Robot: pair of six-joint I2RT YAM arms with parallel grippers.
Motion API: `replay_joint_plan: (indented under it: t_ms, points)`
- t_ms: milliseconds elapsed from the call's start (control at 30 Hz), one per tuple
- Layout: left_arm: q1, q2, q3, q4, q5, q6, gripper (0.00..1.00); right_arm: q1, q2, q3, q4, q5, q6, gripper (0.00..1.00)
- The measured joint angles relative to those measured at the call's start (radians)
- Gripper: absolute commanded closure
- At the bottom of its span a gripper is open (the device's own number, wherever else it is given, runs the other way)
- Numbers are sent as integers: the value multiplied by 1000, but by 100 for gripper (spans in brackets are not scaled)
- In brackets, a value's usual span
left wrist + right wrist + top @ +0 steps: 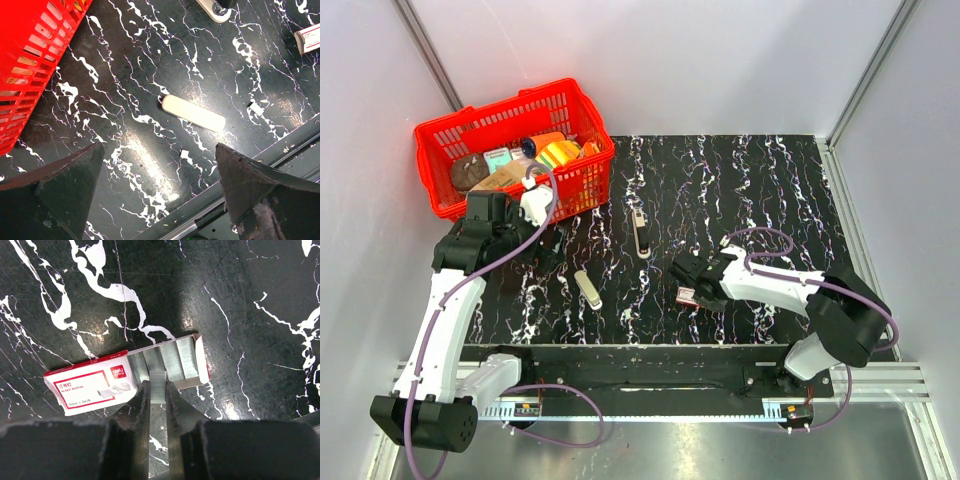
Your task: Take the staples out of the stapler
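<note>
The stapler [640,235], a slim black bar with a silver-cream top, lies on the mat at mid-table; one end of it shows at the top edge of the left wrist view [215,9]. My right gripper [158,390] is shut on a strip of staples [158,384], held over the open end of a red-and-white staple box [95,386] whose tray holds more strips. In the top view this gripper [692,283] is right over the box [687,297]. My left gripper [157,200] is open and empty, above the mat near the basket [542,248].
An all-pale cream bar [193,113] lies on the mat ahead of the left gripper, also in the top view [588,289]. A red basket [440,135] with several items stands at the back left. The table's metal front rail [260,165] is close below.
</note>
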Motion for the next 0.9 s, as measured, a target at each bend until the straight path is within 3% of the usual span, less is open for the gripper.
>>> replay_joint_plan:
  t_ms: [200,333,567,900]
  points:
    - [0,0,0,0,0,0,1,-1,6,-2,11,0,-5,92]
    - [0,0,0,0,0,0,1,-1,9,-2,12,-2,-8,84]
    - [0,0,0,0,0,2,1,-5,10,-2,15,-9,-23,80]
    - [0,0,0,-1,5,3,1,-5,-22,-1,22,-17,-55,65]
